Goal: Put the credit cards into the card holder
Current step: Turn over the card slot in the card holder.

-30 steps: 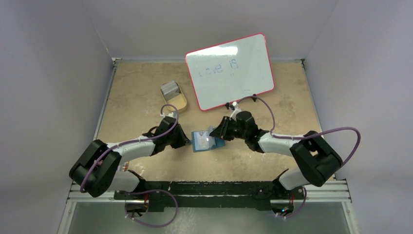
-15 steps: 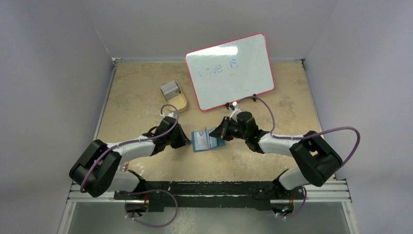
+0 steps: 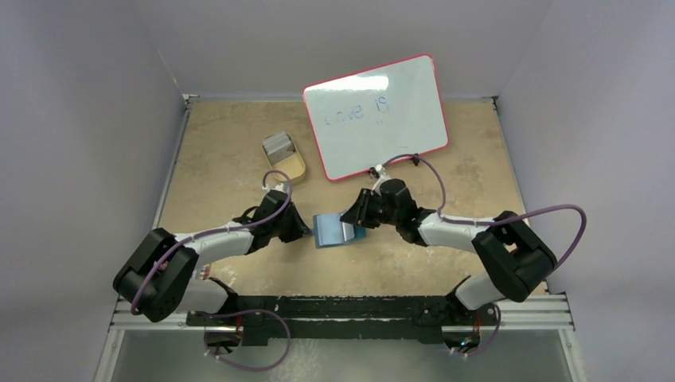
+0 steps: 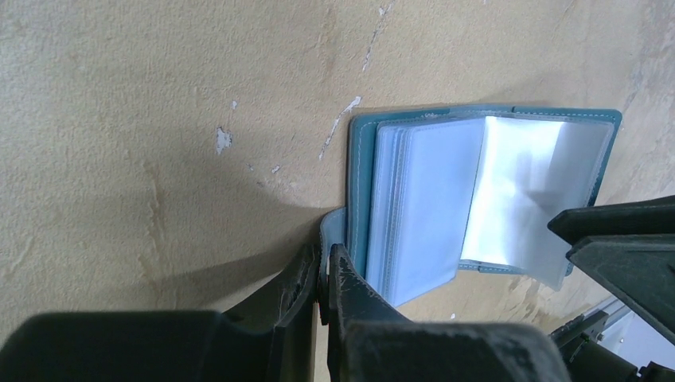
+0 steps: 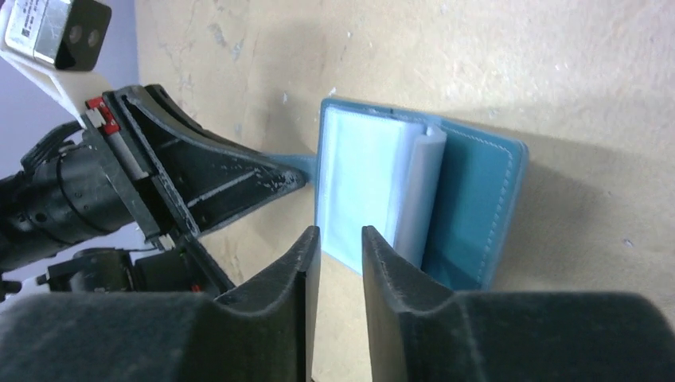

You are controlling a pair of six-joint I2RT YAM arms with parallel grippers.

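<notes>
The card holder (image 3: 328, 231), a teal wallet, lies open on the table between the arms, its clear sleeves (image 5: 358, 183) fanned and one curled up. My left gripper (image 4: 325, 255) is shut on the wallet's snap tab (image 4: 334, 227) at its left edge; it also shows in the top view (image 3: 305, 231). My right gripper (image 5: 341, 235) hovers at the wallet's far edge with its jaws a little apart and nothing between them; in the top view (image 3: 351, 216) it is over the wallet's right side. The grey credit cards (image 3: 278, 144) stand in a tan tray at the back left.
The tan oval tray (image 3: 294, 168) sits left of a red-framed whiteboard (image 3: 374, 115) that leans at the back. White walls close the table on three sides. The arm bases and a black rail run along the near edge.
My right gripper has shifted a little left and back over the wallet, and a clear sleeve has turned and curled. The left gripper has kept its hold on the tab.
</notes>
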